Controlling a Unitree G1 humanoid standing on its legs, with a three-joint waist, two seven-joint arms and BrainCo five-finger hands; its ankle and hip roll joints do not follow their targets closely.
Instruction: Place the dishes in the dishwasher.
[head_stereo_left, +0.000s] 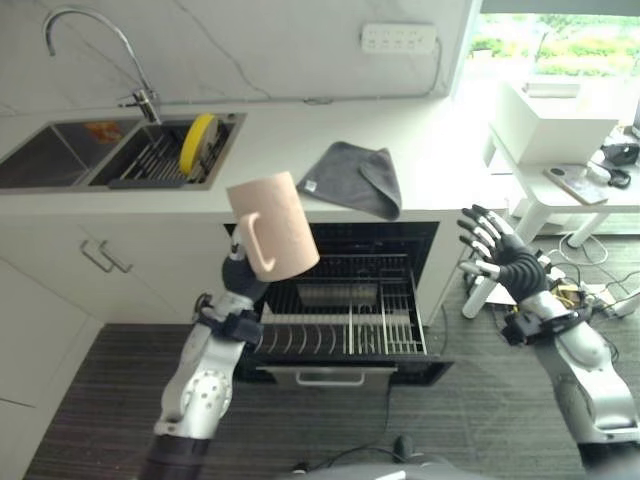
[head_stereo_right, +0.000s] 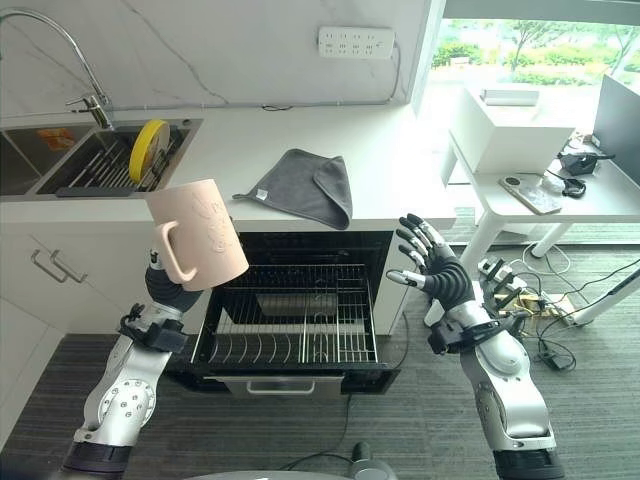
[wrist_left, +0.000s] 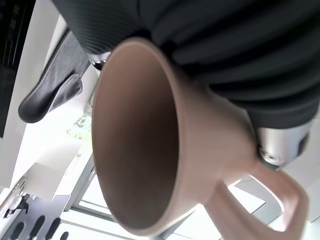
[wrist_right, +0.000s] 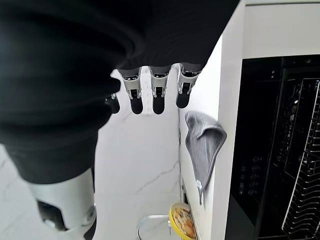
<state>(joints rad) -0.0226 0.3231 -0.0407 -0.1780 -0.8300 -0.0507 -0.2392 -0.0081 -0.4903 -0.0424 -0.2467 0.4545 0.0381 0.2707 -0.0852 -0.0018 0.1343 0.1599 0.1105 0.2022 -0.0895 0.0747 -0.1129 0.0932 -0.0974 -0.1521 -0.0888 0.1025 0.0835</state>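
Your pink mug (head_stereo_left: 273, 226) sits left of centre, above the pulled-out dishwasher rack (head_stereo_left: 345, 315), the left robot hand (head_stereo_left: 240, 272) curled round it. Right robot hand (head_stereo_left: 495, 248) hangs spread, empty. Carrying step: next, lower it into the rack.

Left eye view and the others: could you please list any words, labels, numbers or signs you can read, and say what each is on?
No text can be read in any view.
Pink mug: faint raised marks on its side, not legible.
Grey cloth: a small white tag at its corner, too small to read.
Dishwasher: small pale symbols on its dark front edge, too blurred to read.
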